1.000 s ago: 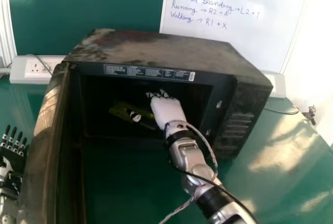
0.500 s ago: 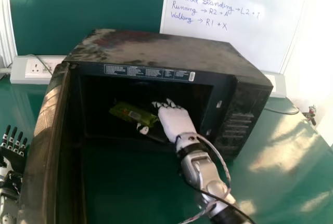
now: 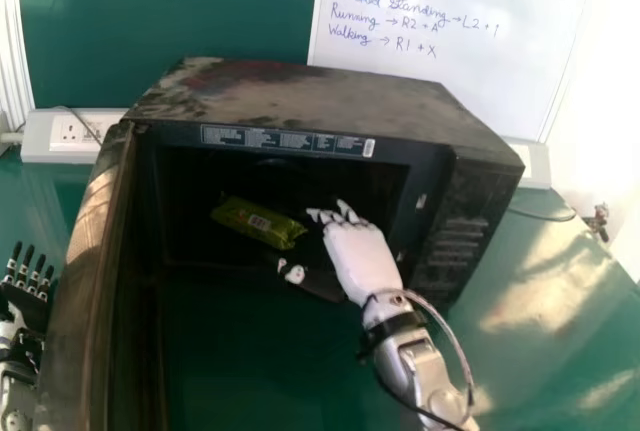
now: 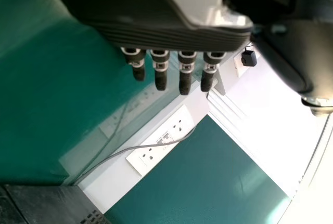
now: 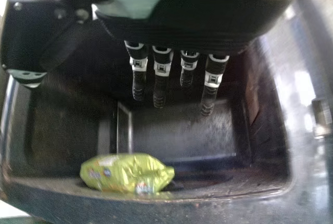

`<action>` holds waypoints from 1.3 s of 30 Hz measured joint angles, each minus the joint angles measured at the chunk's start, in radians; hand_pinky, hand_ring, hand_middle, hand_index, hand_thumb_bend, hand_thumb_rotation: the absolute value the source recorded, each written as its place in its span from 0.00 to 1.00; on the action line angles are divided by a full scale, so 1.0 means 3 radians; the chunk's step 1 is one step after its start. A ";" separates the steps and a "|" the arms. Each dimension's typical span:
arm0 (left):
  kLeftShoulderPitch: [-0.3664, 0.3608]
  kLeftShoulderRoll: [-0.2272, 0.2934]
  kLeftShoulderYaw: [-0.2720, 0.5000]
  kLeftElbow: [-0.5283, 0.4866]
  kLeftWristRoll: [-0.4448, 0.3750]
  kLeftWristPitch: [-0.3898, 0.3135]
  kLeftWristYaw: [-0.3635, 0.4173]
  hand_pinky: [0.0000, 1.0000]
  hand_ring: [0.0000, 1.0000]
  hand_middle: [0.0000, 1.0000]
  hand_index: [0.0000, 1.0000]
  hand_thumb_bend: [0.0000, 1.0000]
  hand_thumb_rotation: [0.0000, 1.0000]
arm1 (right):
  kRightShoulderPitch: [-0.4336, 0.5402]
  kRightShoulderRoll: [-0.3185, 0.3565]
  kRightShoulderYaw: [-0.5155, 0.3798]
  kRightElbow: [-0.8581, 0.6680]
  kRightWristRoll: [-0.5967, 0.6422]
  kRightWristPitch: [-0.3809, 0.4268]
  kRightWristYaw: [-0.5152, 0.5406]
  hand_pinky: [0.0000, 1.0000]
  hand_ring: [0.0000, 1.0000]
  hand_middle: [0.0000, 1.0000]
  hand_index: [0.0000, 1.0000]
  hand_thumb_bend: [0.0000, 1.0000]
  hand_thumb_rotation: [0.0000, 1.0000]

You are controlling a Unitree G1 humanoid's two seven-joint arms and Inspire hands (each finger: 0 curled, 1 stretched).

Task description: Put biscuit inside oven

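The biscuit packet [image 3: 258, 222] lies in the oven [image 3: 300, 101], near the released right hand [image 3: 362, 259], the left hand [image 3: 24, 301] straight-fingered outside.

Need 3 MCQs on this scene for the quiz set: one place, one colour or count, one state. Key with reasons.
1. Where is the shiny green foil biscuit packet?
A) On top of the oven
B) Inside the black box-shaped oven
C) In the left hand

2. What colour is the smooth tabletop?
A) White
B) Red
C) Green

3. What state is the white-backed right hand in?
A) Open, apart from the packet
B) Curled round the packet
C) Closed in a fist

Key:
1 B: head view shows the packet within the oven's cavity.
2 C: head view shows green around the oven.
3 A: right wrist view shows straight fingers with a gap to the packet.
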 measured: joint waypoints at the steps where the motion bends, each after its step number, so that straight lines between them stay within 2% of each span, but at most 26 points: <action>1: 0.0000 0.0000 0.0000 0.0000 0.0002 0.0000 0.0003 0.69 0.72 0.44 0.55 0.50 0.00 | 0.0069 -0.0008 -0.0038 -0.0049 0.0044 -0.0064 -0.0022 0.80 0.84 0.87 0.90 0.91 0.61; 4: 0.0000 0.0002 0.0000 0.0004 0.0007 0.0000 0.0003 0.70 0.72 0.44 0.55 0.50 0.00 | 0.0236 -0.0019 -0.0147 -0.0081 0.0207 -0.0343 -0.0168 0.81 0.85 0.87 0.90 0.90 0.59; 9: 0.0000 0.0004 0.0000 0.0021 0.0008 -0.0012 -0.0015 0.71 0.74 0.44 0.55 0.50 0.00 | 0.0405 -0.0043 -0.0281 0.0089 0.0409 -0.0795 -0.0413 0.80 0.84 0.86 0.90 0.87 0.62; 14: 0.0003 0.0003 0.0000 0.0013 0.0005 -0.0011 -0.0006 0.65 0.71 0.44 0.55 0.50 0.00 | 0.0507 -0.0054 -0.0391 0.0343 0.0548 -0.1214 -0.0648 0.79 0.83 0.85 0.90 0.86 0.67; 18: 0.0004 0.0005 0.0000 0.0011 0.0005 -0.0007 -0.0005 0.70 0.73 0.44 0.55 0.50 0.00 | 0.0574 -0.0050 -0.0479 0.0496 0.0673 -0.1474 -0.0730 0.79 0.82 0.84 0.90 0.85 0.66; 25: 0.0007 0.0007 0.0000 0.0011 0.0008 -0.0007 -0.0003 0.70 0.74 0.44 0.55 0.50 0.00 | 0.0622 -0.0053 -0.0640 0.0690 0.0919 -0.1834 -0.0741 0.77 0.81 0.83 0.90 0.86 0.66; 29: 0.0007 0.0006 -0.0001 0.0009 0.0009 -0.0007 -0.0002 0.70 0.75 0.44 0.55 0.50 0.00 | 0.0624 -0.0088 -0.0738 0.0878 0.1120 -0.2201 -0.0732 0.73 0.78 0.82 0.90 0.85 0.64; 33: 0.0008 0.0007 0.0000 0.0009 0.0007 -0.0001 0.0000 0.65 0.71 0.44 0.55 0.50 0.00 | 0.0621 -0.0150 -0.0826 0.1125 0.1402 -0.2581 -0.0635 0.70 0.75 0.79 0.89 0.88 0.62; 39: 0.0008 0.0014 -0.0001 0.0019 0.0008 0.0001 -0.0009 0.66 0.73 0.44 0.55 0.50 0.00 | 0.0621 -0.0164 -0.0931 0.1415 0.2197 -0.2895 -0.0002 0.61 0.70 0.75 0.86 0.86 0.60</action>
